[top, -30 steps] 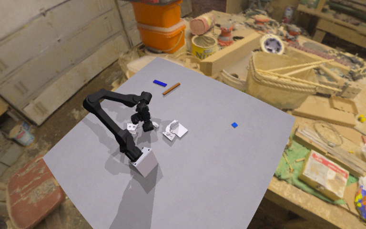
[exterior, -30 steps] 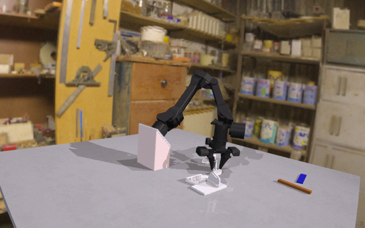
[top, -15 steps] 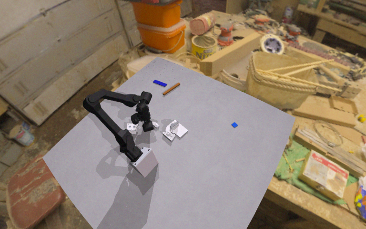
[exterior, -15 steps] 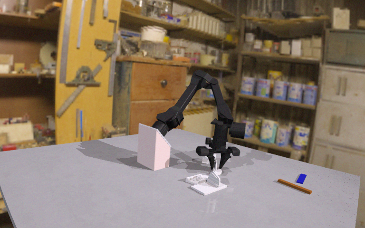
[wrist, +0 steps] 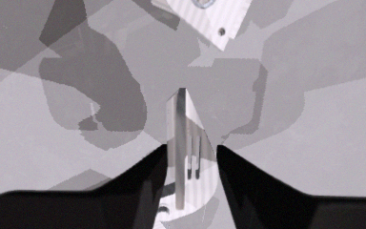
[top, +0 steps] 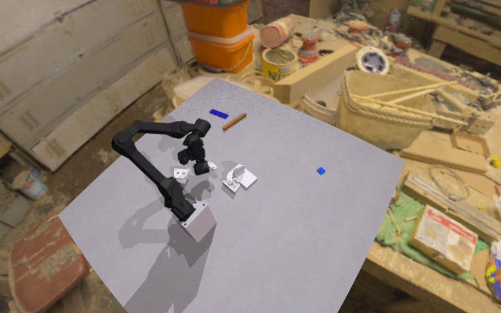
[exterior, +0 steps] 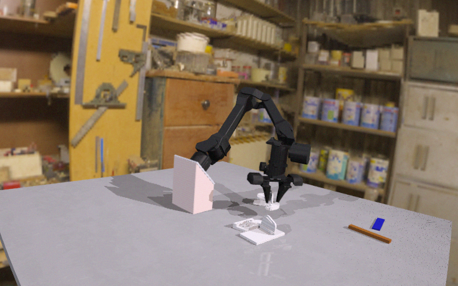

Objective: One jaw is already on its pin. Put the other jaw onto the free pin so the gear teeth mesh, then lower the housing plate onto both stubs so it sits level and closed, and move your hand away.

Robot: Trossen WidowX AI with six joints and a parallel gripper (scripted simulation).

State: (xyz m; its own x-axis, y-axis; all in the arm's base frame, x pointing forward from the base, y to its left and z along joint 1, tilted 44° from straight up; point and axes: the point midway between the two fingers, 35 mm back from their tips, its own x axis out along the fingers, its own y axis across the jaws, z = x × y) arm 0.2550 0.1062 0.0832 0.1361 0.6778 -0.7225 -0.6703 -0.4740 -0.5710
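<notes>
The loose jaw (top: pixel 212 165) (exterior: pixel 272 205) (wrist: pixel 180 153) is white, with a tall thin fin, a rounded end and two narrow slots visible from the wrist. Pale sticks (top: pixel 413 94) are laid across the rim of a tan bucket (top: pixel 373 127) in the background; two orange tubs (top: pixel 221 51) are stacked near a yellow can (top: pixel 278 65), whose contents cannot be made out. The loose jaw's fin is held between the partly opened fingers of the gripper (top: pixel 194 162) (exterior: pixel 272 201) (wrist: pixel 192 150), low over the surface (top: pixel 280 228) (exterior: pixel 118 242) (wrist: pixel 29 162). Near it are seen the housing plate (top: pixel 181 173) (exterior: pixel 259 201) (wrist: pixel 210 20) and the mounted jaw (top: pixel 248 178) (exterior: pixel 261 236).
</notes>
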